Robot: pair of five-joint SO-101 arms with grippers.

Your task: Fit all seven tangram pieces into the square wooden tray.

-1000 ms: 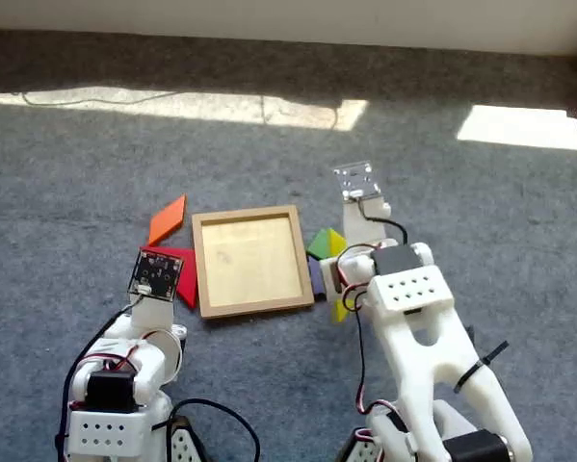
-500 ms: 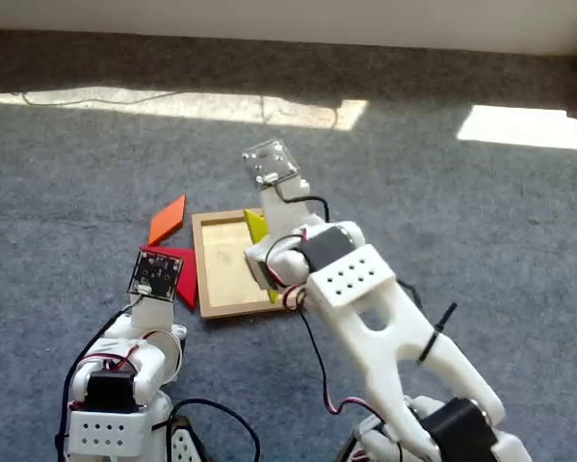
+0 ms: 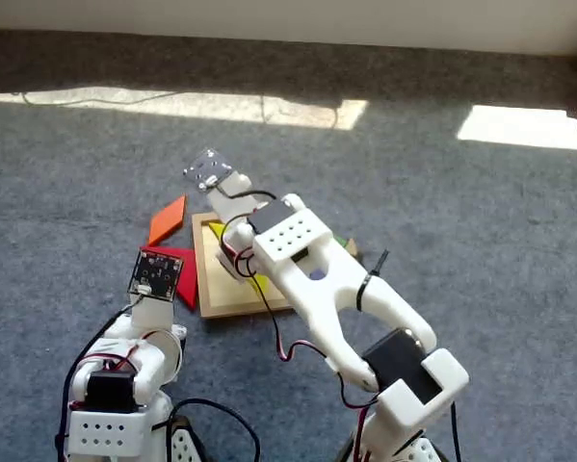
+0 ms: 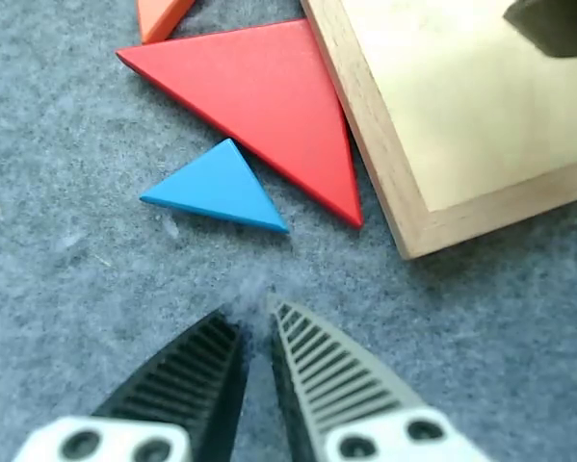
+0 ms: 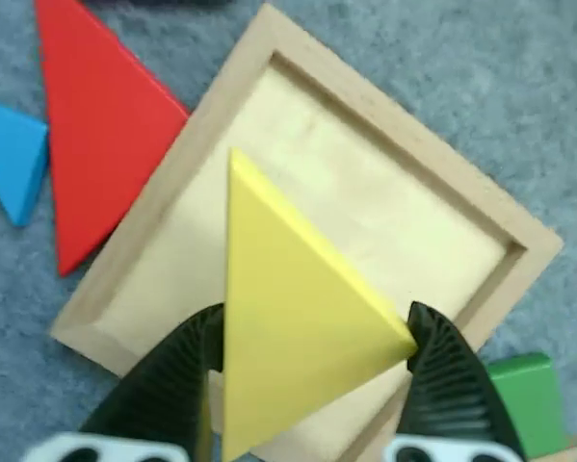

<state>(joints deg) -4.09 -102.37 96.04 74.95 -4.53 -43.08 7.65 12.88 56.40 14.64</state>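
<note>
Judged yellow triangle [image 5: 278, 289] light, rigid and flat, with smooth painted faces likely slippery. Best taken across two opposite edges near the wide end (thin corners liable to pivot out). Found right gripper [image 5: 315, 332] clamped on it with one finger on the long edge, the other at the opposite corner. Held over the tray [image 5: 163, 164], apparently not yet seated. Noted bright yellow top face, sharp corners, paler side face. Found left gripper [image 4: 252, 318] empty, closed to a narrow slit, above the tabletop [image 4: 76, 269] near blue triangle [image 4: 216, 188]. Saw red triangle [image 4: 259, 96] lying against the tray's outer rim.
</note>
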